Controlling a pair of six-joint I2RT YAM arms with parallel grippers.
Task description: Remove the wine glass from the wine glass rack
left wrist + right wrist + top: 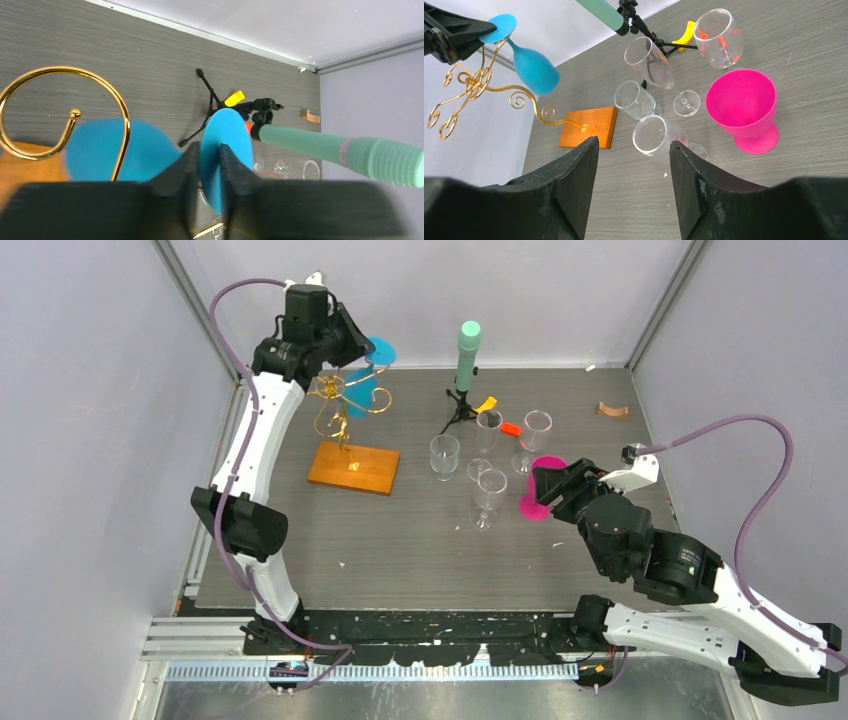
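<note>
The wine glass [366, 390] is blue and hangs bowl-down beside the top scroll arms of the gold wire wine glass rack [343, 412]. The rack stands on its orange-brown wooden base [353, 468]. My left gripper [362, 348] is shut on the glass's round foot [227, 135], high over the rack. In the left wrist view the blue bowl [100, 150] lies behind a gold curl [60, 69]. The right wrist view shows the glass [536, 67] and the rack [474, 82] at the upper left. My right gripper [634, 145] is open and empty, high at the right [545, 490].
A mint-green cylinder on a black tripod [467, 350] stands at the back. Several clear glasses [489, 495] stand mid-table, one short tumbler [444, 455] nearest the rack base. A pink goblet [741, 102] sits just ahead of my right gripper. Small yellow and orange pieces lie by the tripod.
</note>
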